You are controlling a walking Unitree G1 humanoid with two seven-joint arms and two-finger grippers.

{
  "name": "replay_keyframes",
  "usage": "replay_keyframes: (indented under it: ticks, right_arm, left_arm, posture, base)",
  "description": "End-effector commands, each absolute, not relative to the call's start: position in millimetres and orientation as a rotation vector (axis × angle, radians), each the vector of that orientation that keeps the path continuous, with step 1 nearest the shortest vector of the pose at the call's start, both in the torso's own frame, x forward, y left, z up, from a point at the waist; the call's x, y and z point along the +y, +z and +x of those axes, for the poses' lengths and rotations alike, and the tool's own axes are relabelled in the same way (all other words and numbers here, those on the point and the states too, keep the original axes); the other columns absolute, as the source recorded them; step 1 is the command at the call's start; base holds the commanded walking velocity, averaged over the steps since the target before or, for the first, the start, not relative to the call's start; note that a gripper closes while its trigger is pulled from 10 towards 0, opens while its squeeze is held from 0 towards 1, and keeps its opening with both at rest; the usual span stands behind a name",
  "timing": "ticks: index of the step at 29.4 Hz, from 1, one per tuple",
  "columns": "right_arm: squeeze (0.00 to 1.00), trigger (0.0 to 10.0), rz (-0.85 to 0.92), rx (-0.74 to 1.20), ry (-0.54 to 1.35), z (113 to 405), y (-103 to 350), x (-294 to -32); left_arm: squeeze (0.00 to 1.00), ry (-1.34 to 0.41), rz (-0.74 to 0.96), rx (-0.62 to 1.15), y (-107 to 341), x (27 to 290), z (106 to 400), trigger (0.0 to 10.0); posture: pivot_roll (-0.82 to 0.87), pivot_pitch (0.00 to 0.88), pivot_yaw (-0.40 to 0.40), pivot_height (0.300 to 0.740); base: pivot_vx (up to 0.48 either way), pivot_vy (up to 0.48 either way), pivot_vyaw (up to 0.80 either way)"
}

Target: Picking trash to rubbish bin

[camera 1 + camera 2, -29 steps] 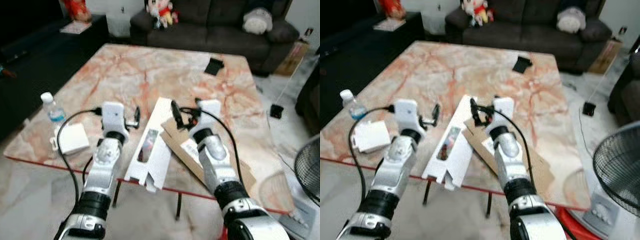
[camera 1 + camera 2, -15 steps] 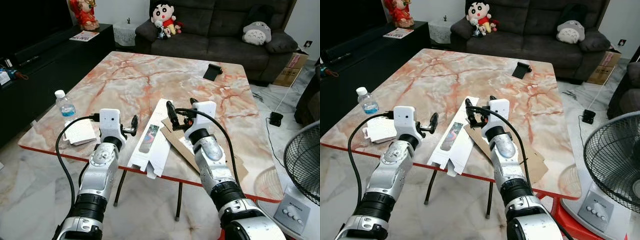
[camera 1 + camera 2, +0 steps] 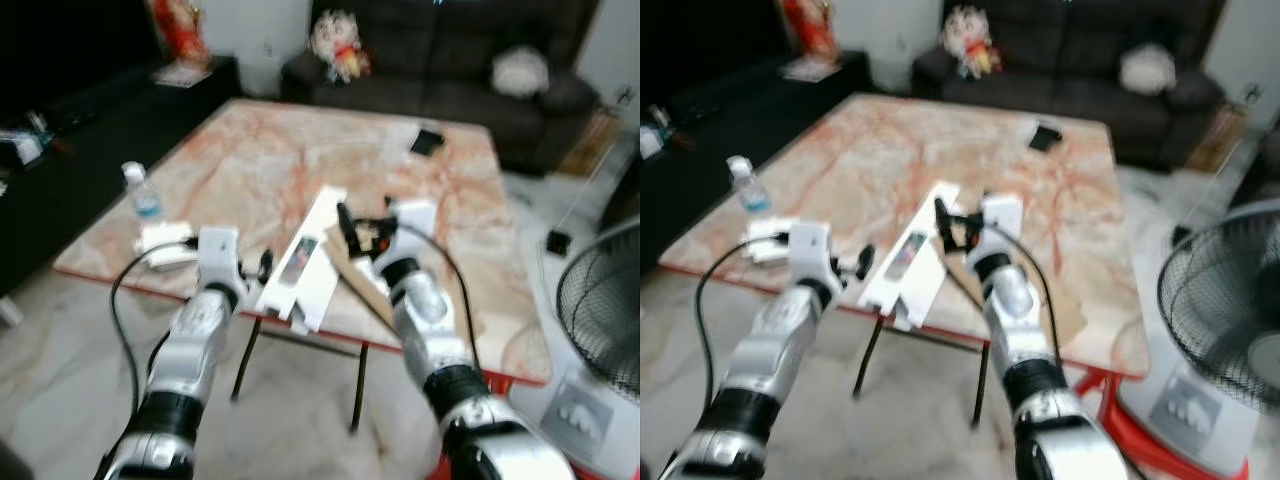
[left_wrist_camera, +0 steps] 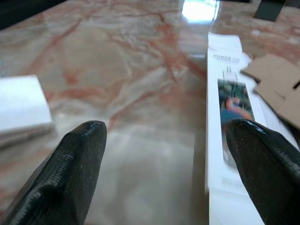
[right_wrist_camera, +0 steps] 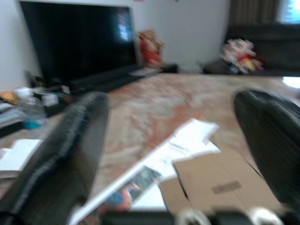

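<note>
Head views blurred, robot likely mid-step in front of the marble table (image 3: 250,150). Trash on it: a flattened white carton (image 3: 305,265) with a printed picture panel, lying lengthwise and overhanging the near edge, and a flattened brown cardboard sheet (image 5: 225,185) just beside it, partly tucked against its far end.

Left gripper (image 4: 164,168) hovers low at the near table edge, fingers spread wide, nothing between them; the white carton lies under its one finger, bare marble under the gap. Right gripper (image 3: 355,225) hangs above the seam where carton and cardboard meet, fingers apart too, holding nothing.

Handling, my guess: both pieces are light, thin, semi-stiff card. Lying flat on slick marble, they will slide rather than lift if pinched from above. Best hold looks like the carton's overhanging near end, one finger over, one under the lip. A long sheet held at one end will droop and swing, so a grip nearer the middle of a long edge would carry better. Cardboard is creased, may fold.

Also on the table: water bottle (image 3: 145,195), white pad (image 3: 165,240), small black object (image 3: 428,140). Fan (image 3: 1225,300) on the robot's right. Sofa (image 3: 450,60) behind. No bin seen.
</note>
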State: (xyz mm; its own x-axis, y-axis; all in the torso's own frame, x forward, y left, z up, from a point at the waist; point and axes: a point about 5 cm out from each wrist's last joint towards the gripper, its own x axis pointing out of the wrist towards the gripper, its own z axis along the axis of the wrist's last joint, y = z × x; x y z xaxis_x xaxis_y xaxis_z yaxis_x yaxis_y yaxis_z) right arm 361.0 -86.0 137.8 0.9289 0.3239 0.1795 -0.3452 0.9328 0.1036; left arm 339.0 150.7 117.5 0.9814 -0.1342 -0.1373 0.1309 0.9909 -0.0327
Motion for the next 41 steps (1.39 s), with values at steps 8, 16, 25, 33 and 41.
replay_keyframes:
  ticks: [8, 16, 25, 33, 41]
  right_arm:
    - [0.00, 10.0, 0.137, -0.168, 0.343, 362, 141, -86]
    - [0.00, 10.0, 0.136, -0.169, 0.341, 361, 141, -87]
    - [0.00, 10.0, 0.142, -0.169, 0.343, 361, 140, -87]
    - [0.00, 10.0, 0.147, -0.176, 0.342, 361, 142, -87]
    - [0.00, 10.0, 0.146, -0.175, 0.344, 361, 142, -87]
  left_arm:
    - [0.00, -0.118, -0.016, 0.169, 118, 154, 342, 10.0]
    - [0.00, -0.105, -0.064, 0.174, 121, 161, 346, 10.0]
    - [0.00, -0.110, -0.064, 0.121, 133, 162, 352, 10.0]
    - [0.00, -0.082, -0.088, -0.029, 148, 155, 348, 10.0]
    - [0.00, -0.025, -0.023, -0.102, 158, 159, 348, 10.0]
  posture:
    - [0.07, 0.019, -0.043, 0.740]
    - [0.06, 0.023, -0.045, 0.740]
    - [0.06, 0.027, -0.048, 0.740]
    - [0.06, 0.026, -0.048, 0.740]
    - [0.06, 0.026, -0.048, 0.740]
  base:
    - [0.000, 0.000, 0.00]
    - [0.000, 0.000, 0.00]
    - [0.000, 0.000, 0.00]
    - [0.000, 0.000, 0.00]
    - [0.080, 0.000, 0.00]
